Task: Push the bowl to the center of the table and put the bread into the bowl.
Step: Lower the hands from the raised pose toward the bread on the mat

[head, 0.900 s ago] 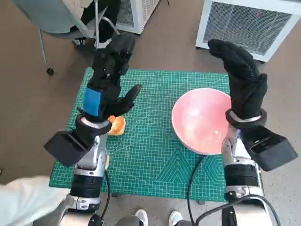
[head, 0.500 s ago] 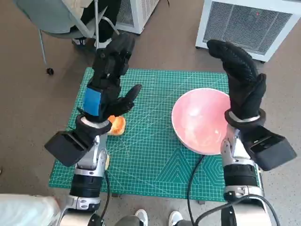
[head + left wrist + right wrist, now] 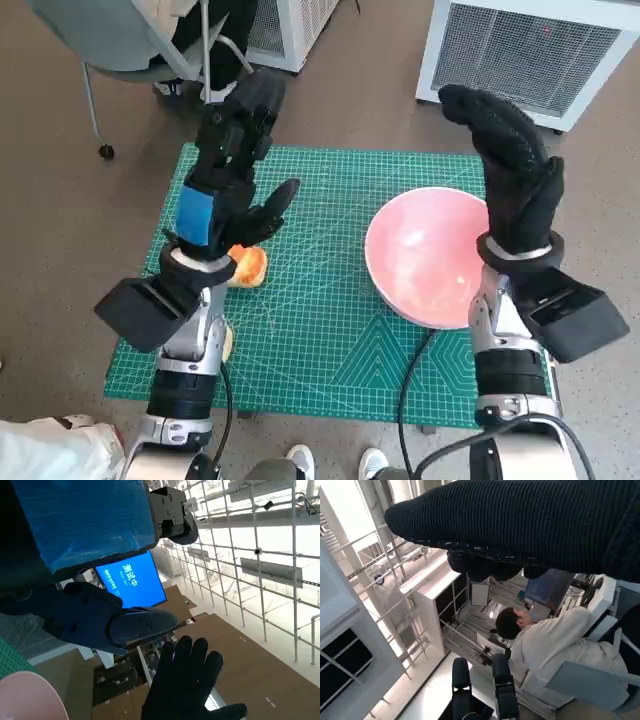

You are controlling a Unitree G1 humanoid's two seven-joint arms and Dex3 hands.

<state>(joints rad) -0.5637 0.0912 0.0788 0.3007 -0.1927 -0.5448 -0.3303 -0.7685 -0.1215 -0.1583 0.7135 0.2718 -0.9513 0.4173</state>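
A pink bowl (image 3: 432, 252) stands on the right half of the green cutting mat (image 3: 320, 330); a slice of its rim (image 3: 30, 697) shows in the left wrist view. The bread (image 3: 248, 266), an orange-brown roll, lies on the mat's left side, partly hidden under my left arm. My left hand (image 3: 232, 150) is raised above the mat's far left with its fingers spread and nothing in it. My right hand (image 3: 510, 160) is held up above the bowl's far right rim, fingers extended, empty; its glove (image 3: 187, 680) also appears in the left wrist view.
A white slatted unit (image 3: 530, 50) stands on the floor beyond the table's right. A chair (image 3: 130, 40) with a seated person stands at the back left; that person (image 3: 545, 640) shows in the right wrist view. A pale sleeve (image 3: 50, 450) shows by my left side.
Both hands and the bowl have stayed almost where they were. The pale sleeve at the lower left has drawn back toward the picture's edge.
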